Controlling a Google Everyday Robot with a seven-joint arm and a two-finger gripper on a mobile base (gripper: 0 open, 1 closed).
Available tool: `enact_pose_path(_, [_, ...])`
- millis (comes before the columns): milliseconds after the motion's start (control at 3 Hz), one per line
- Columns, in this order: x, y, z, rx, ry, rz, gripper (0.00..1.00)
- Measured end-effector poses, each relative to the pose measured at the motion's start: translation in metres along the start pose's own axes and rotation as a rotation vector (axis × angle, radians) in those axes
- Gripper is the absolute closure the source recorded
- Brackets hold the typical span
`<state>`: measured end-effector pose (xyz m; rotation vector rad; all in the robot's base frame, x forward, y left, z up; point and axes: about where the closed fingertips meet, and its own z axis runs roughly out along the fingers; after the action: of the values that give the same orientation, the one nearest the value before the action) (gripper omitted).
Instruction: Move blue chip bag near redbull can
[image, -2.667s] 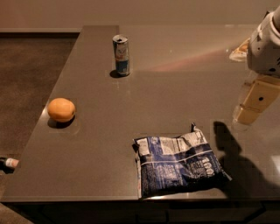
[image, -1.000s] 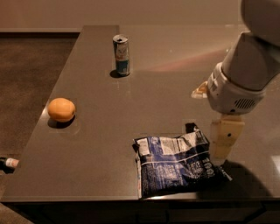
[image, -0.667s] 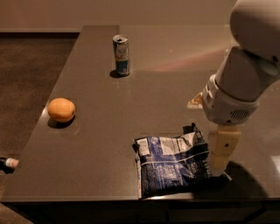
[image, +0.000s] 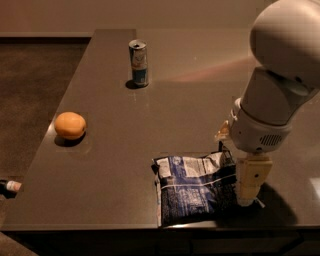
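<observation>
The blue chip bag (image: 192, 189) lies flat and crinkled near the front edge of the dark table (image: 175, 110). The redbull can (image: 138, 63) stands upright far back on the table, well away from the bag. My gripper (image: 248, 192) hangs from the big white arm and points down at the bag's right edge, close to the table top.
An orange (image: 70, 125) sits near the table's left edge. A small object (image: 10, 187) lies on the floor at the far left. The table's front edge runs just below the bag.
The arm has swung in from the right and come down, so the gripper now sits low at the bag's right edge. The bag, can and orange have not moved.
</observation>
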<state>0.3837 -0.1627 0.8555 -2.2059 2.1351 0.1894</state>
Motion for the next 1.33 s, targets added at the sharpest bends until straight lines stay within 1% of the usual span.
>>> enact_pose_path(333, [0.005, 0.000, -0.005, -0.017, 0.027, 0.019, 0.49])
enact_pose_path(667, [0.001, -0.004, -0.010, -0.012, 0.032, 0.026, 0.73])
enact_pose_path(1000, [-0.005, -0.028, -0.028, 0.042, 0.048, 0.043, 0.95])
enact_pose_path(1333, [-0.010, -0.068, -0.056, 0.117, 0.065, 0.061, 1.00])
